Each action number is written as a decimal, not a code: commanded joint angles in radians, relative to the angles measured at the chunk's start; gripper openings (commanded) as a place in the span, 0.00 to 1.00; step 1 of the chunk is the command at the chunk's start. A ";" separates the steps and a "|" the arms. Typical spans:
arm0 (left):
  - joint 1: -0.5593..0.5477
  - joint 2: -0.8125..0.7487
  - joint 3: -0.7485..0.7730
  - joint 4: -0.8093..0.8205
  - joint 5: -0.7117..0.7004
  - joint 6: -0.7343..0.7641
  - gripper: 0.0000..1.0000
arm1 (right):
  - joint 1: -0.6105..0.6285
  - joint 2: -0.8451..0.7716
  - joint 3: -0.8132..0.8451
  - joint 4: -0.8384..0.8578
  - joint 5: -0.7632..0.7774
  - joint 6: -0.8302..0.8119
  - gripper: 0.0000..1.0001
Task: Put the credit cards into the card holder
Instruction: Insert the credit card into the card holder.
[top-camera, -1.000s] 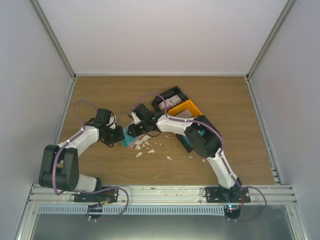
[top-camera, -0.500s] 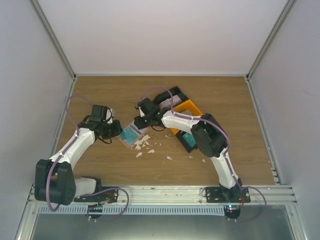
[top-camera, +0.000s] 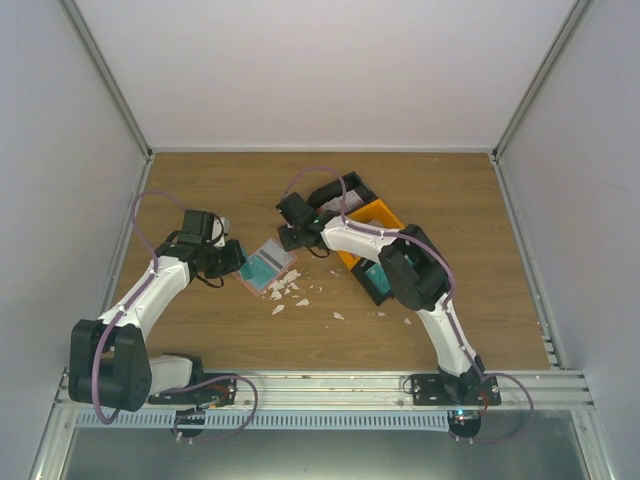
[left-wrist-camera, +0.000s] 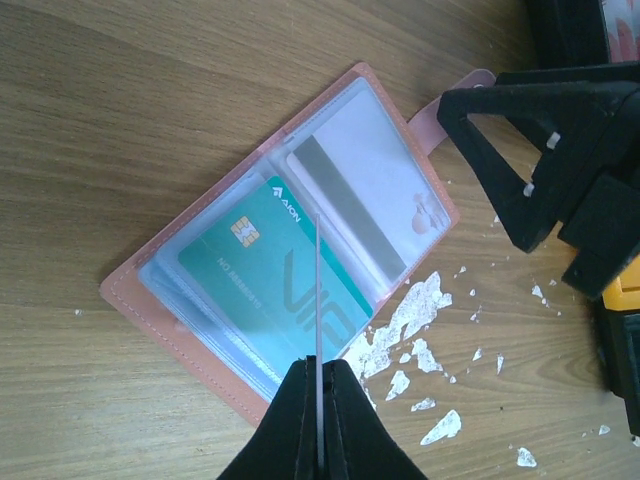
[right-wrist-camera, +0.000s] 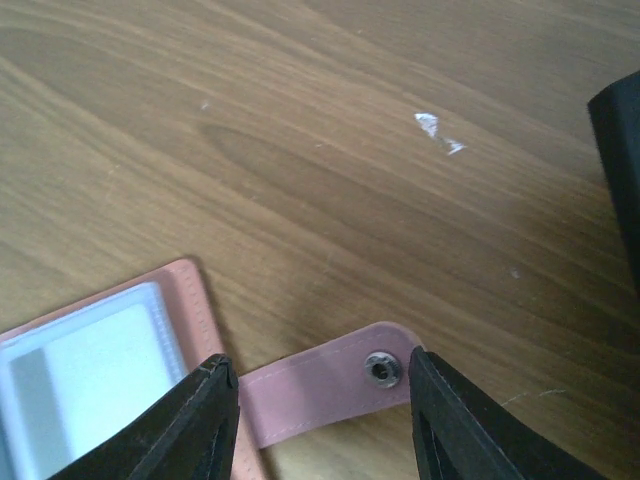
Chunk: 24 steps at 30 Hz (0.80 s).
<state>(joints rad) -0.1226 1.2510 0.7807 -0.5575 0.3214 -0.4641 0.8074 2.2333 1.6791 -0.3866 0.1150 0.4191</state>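
Note:
The salmon-pink card holder (left-wrist-camera: 130, 290) lies open on the table, also in the top view (top-camera: 268, 266). A teal credit card (left-wrist-camera: 275, 280) sits in its near clear pocket. A whitish card (left-wrist-camera: 365, 190) with a grey stripe sits in the far pocket. My left gripper (left-wrist-camera: 320, 365) is shut on a thin pale card (left-wrist-camera: 317, 290), seen edge-on, held over the teal card. In the top view the left gripper (top-camera: 232, 258) is at the holder's left edge. My right gripper (right-wrist-camera: 318, 362) is open, its jaws on either side of the holder's pink snap strap (right-wrist-camera: 330, 385). It sits at the holder's far right corner (top-camera: 290, 234).
Several white torn scraps (top-camera: 290, 290) lie just near of the holder, also in the left wrist view (left-wrist-camera: 410, 325). A black bin (top-camera: 340, 190), an orange bin (top-camera: 372, 222) and a black bin holding teal cards (top-camera: 377, 280) stand to the right, under the right arm.
My left gripper rose a little. My right gripper moved away from me to the holder's far corner. The holder turned slightly.

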 joint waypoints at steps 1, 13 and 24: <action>-0.006 -0.025 -0.004 0.021 0.018 -0.013 0.00 | -0.014 0.046 0.036 -0.019 0.043 0.016 0.48; -0.005 -0.024 -0.010 0.025 0.030 -0.013 0.00 | -0.026 0.064 0.050 -0.080 0.107 0.080 0.49; -0.006 -0.026 -0.014 0.032 0.046 -0.013 0.00 | -0.036 0.064 0.033 0.017 -0.069 0.023 0.41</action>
<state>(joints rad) -0.1226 1.2495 0.7795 -0.5568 0.3450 -0.4641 0.7803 2.2799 1.7077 -0.4244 0.1253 0.4572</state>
